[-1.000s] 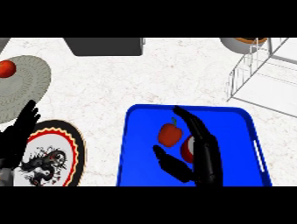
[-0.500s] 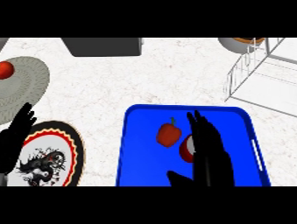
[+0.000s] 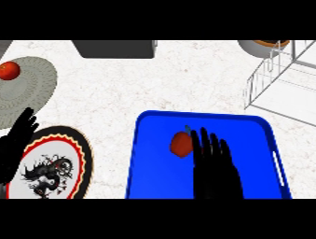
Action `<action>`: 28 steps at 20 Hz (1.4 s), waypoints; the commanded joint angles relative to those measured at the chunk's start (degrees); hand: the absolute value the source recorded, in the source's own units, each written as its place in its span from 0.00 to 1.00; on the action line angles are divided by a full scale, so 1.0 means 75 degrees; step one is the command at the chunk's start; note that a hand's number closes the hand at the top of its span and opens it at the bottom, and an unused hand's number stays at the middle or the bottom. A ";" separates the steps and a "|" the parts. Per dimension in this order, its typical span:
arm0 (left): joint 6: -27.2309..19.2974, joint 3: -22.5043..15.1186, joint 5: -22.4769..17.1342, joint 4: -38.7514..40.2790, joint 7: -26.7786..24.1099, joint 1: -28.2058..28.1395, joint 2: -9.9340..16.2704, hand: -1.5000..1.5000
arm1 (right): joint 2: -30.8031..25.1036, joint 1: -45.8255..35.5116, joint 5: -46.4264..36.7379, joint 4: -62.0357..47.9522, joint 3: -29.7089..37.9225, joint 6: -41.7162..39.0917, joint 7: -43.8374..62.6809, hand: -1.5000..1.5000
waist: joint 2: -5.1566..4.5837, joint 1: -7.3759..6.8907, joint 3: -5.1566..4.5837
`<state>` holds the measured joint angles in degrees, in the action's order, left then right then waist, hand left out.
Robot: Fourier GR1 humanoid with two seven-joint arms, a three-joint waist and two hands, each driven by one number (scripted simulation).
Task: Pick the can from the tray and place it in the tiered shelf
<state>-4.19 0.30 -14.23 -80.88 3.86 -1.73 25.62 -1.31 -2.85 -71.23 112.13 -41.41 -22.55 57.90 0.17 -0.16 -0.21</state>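
Couldn't see the can; my right hand (image 3: 215,168), fingers straight, holding nothing, covered its spot on the glossy blue plastic tray (image 3: 153,154), lower centre. Likely light, rigid, slippery: grip round the sides. White wire tiered shelf (image 3: 284,88) upper right.

One blue tray (image 3: 147,154); one red item on it (image 3: 180,144); one patterned plate (image 3: 78,154); one grey round mat (image 3: 23,93); one red fruit on the mat (image 3: 7,70); one white wire shelf (image 3: 291,88); one bowl (image 3: 260,46); one dark box (image 3: 115,48); two black hands, left hand (image 3: 5,149) and right hand (image 3: 215,168).
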 commanded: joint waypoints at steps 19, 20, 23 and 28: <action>0.0385 0.0407 0.0187 0.0193 -0.0288 -0.0003 -0.0321 0.50 | -0.0100 -0.0530 0.0117 -0.0426 0.1505 -0.2382 0.0066 0.00 | -0.0013 0.0027 0.0026; 0.0855 0.0614 -0.0002 0.0380 -0.0289 -0.0064 0.0010 0.50 | -0.0067 -0.1245 0.0239 -0.1170 0.2098 -0.2364 -0.0336 0.00 | -0.0025 -0.0009 0.0026; 0.0274 0.0303 0.0616 0.0368 -0.0022 0.0301 -0.0605 0.50 | 0.0055 -0.1143 0.0065 -0.1395 0.2137 -0.1906 -0.0676 0.00 | -0.0024 0.0011 0.0028; 0.0455 0.0654 0.0534 -0.0605 0.0712 0.0093 -0.0429 0.50 | 0.0164 -0.1221 0.0176 -0.1655 0.1595 -0.1780 -0.0135 0.00 | -0.0017 -0.0016 0.0029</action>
<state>-1.26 3.87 -10.25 -82.02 5.79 -0.80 22.19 -1.30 -10.76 -70.89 101.85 -26.86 -36.87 51.49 0.02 -0.15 0.00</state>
